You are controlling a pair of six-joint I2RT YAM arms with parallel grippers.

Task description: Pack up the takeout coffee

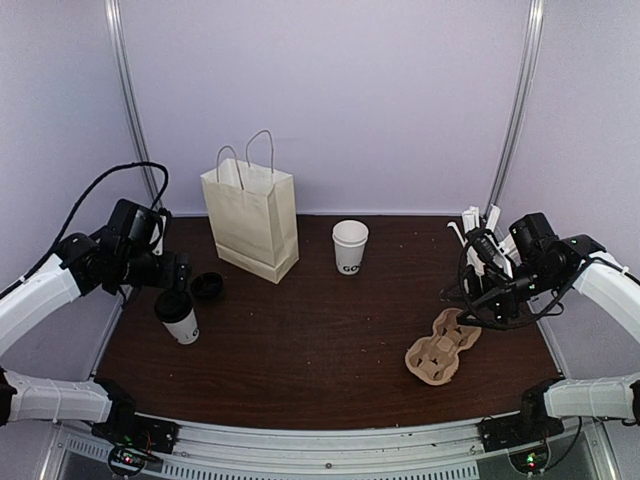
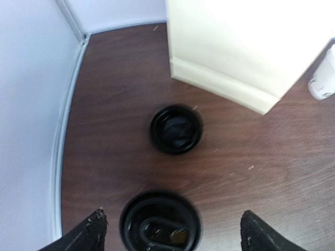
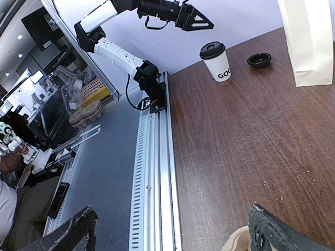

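Top view: 1 black-lidded white cup [image 1: 177, 318] stands far left beneath the released left gripper [image 1: 178, 275]; 1 lidless cup [image 1: 350, 246] stands right of the paper bag [image 1: 252, 212]. Left wrist: a loose lid [image 2: 176, 129] lies beyond. Right wrist: right gripper [image 3: 172, 217] gapes empty.

I see a cream paper bag [image 1: 250, 210] standing upright at the back of the dark table [image 1: 330, 340], a brown pulp cup carrier [image 1: 443, 346] lying well to its right and closer in, and white sticks [image 1: 472, 222] farther right.

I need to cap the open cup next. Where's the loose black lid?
In the top view, the loose black lid lies at far left, between the paper bag's base and the lidded cup.
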